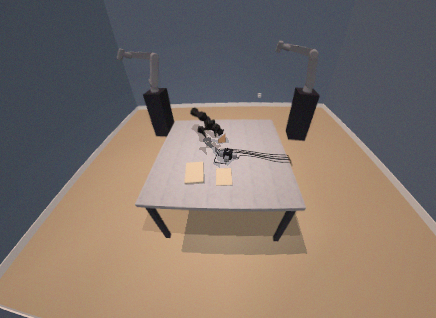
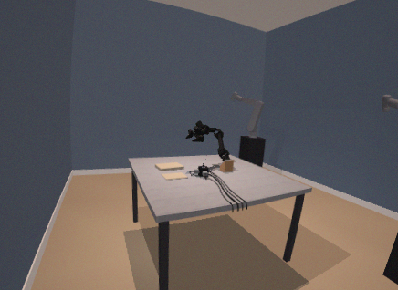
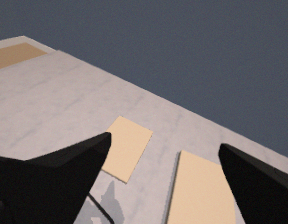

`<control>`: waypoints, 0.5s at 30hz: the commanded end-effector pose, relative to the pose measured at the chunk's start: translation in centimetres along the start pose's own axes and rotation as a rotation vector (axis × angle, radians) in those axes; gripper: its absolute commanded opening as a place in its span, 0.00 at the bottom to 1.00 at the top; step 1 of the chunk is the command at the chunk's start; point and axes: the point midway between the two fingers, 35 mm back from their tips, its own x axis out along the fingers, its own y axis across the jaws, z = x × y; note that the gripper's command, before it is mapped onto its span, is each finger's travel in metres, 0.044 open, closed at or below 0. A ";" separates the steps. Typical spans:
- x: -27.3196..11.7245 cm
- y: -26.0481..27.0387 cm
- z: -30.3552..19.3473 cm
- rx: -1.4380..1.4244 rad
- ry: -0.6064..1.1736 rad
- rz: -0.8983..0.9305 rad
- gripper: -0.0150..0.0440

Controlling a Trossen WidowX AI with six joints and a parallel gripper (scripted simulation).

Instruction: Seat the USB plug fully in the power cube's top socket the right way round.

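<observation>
The power cube (image 1: 228, 154) (image 2: 203, 170) is a small dark cluster with pale parts near the middle of the table (image 1: 265, 190) (image 2: 269, 184) (image 3: 45, 110). Several black cables (image 1: 265, 155) (image 2: 224, 187) run from it to the table's edge. The USB plug and its socket are too small to tell apart in the top and exterior views, so the plug's depth and orientation cannot be told. My gripper (image 2: 189, 139) (image 3: 164, 143) is open, with nothing between its fingers. It hangs well above the table, away from the cube. The wrist view does not show the cube, only part of a dark cable (image 3: 101, 207).
A smaller cream pad (image 1: 224, 177) (image 2: 174, 176) (image 3: 128, 150) and a larger cream pad (image 1: 194, 172) (image 2: 169, 166) (image 3: 200, 195) lie on the table. An orange-brown block (image 1: 222, 138) (image 2: 227, 166) stands near my arm's base. Two pale arms (image 1: 154, 70) (image 1: 311, 70) stand on dark pedestals beyond the table.
</observation>
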 end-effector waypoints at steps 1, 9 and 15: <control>0.1 0.2 0.0 -0.005 0.007 0.008 0.98; 3.9 8.7 -3.0 -0.257 0.340 0.324 1.00; 4.5 14.2 -6.4 -0.484 0.628 0.539 1.00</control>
